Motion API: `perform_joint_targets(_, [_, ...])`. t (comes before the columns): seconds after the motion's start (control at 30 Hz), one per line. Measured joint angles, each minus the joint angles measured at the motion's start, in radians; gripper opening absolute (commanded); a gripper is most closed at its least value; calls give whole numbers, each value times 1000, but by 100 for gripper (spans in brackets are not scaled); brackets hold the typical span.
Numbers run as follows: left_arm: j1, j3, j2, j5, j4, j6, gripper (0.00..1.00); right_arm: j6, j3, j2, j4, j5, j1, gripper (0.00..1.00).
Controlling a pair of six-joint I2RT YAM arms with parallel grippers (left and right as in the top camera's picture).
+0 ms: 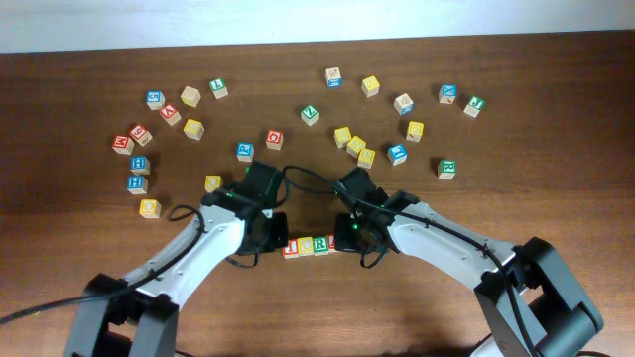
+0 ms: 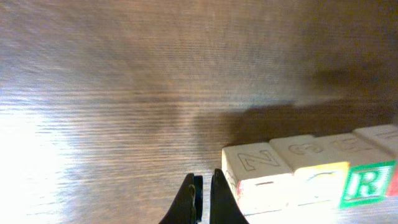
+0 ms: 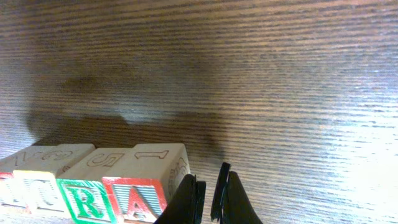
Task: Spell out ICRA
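1. ICRA cubes (image 1: pixel 310 245) sit bracketed by both grippers. The left gripper (image 2: pixel 203 198), fingers pressed together and empty, stands just beside the I cube (image 2: pixel 258 174). The right gripper (image 3: pixel 209 198), likewise pressed together and empty, stands just beside the A cube (image 3: pixel 143 186). Whether either touches its cube cannot be told.
2. Between them the C cube (image 2: pixel 317 171) and R cube (image 2: pixel 368 183) complete one tight row, the letters reading in order.
3. The row lies a little nearer than the tabletop's (image 1: pixel 317 312) middle, midway between its side edges. Loose cubes (image 1: pixel 342 136) are scattered toward the far edge.
4. The step in hand looks like squaring the finished word from both ends. The next move likely calls for backing both arms straight off without nudging the row.
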Motion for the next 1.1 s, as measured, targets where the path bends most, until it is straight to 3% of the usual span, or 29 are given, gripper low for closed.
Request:
perform_joint_targets(0.63, [9,33,-60,-6,-50,-45,0,21,0,0,-21,-90,2,4])
perform_joint_targets(1.1, [9,33,-60,-6,-43,-41,0,-62,0,0,35,-58,2,4])
